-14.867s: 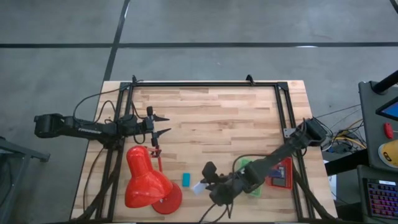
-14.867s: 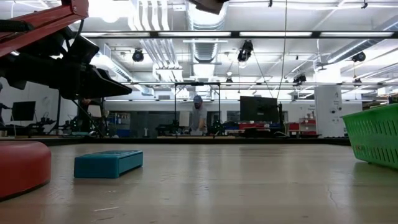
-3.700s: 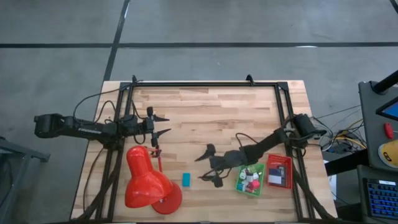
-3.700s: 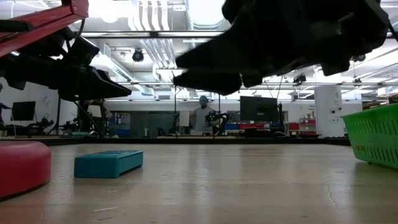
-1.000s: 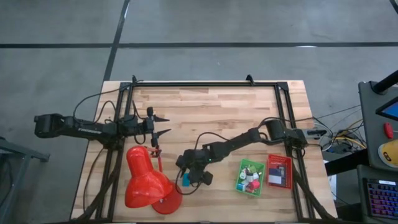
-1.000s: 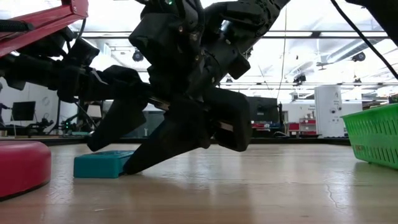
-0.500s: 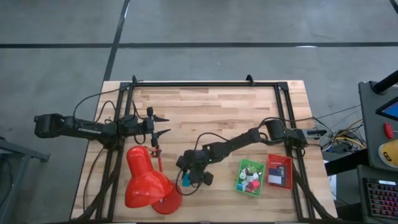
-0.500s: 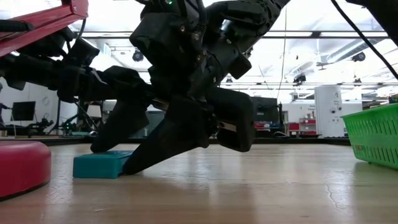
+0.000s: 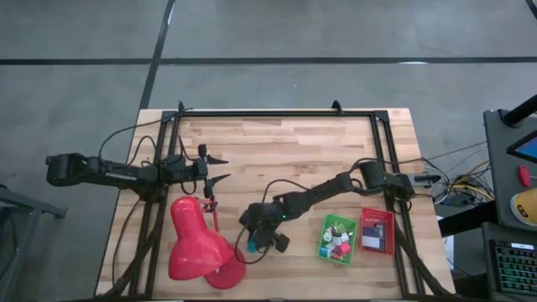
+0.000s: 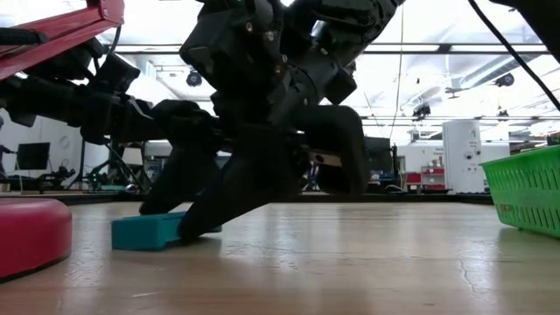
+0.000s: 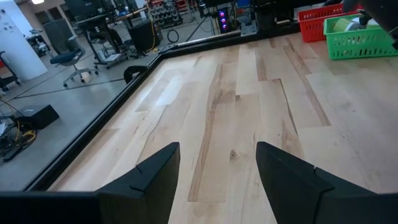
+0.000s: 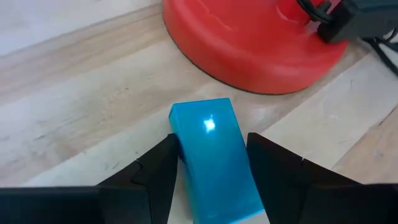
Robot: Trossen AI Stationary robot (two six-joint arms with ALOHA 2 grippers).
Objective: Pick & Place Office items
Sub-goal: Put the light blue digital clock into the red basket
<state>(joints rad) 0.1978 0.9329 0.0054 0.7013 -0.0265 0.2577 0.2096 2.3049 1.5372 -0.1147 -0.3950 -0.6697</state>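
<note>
A teal block [image 12: 214, 158] lies flat on the wooden table just right of the red desk lamp's round base [image 12: 255, 43]. My right gripper [image 12: 211, 177] is down at it, shut on it; in the high view the gripper [image 9: 256, 241] covers nearly all of the block [image 9: 249, 246]. In the low view the block [image 10: 144, 231] shows beside the dark fingers. My left gripper [image 9: 220, 168] waits open over the table's left side with only bare wood between its fingers [image 11: 217, 180]. Several small coloured pieces lie in the green tray [image 9: 338, 239]. My right gripper pinches the block's two long sides [image 12: 180, 155] between its two fingers, toward one end of the block. The fingers [image 12: 277, 168] slant down at it from the table's right side. The block lies flat on the table.
The red lamp [image 9: 199, 243] stands close to the left of the block, with its shade over the near left corner. A green tray [image 10: 525, 197] and a red tray [image 9: 377, 231] sit at the near right. Bare wood spreads across the table's middle and far side.
My right gripper's fingers have shut from either side onto the teal block while the wrist rolled a little. The block has slid slightly toward the table's right and stays flat on the wood.
</note>
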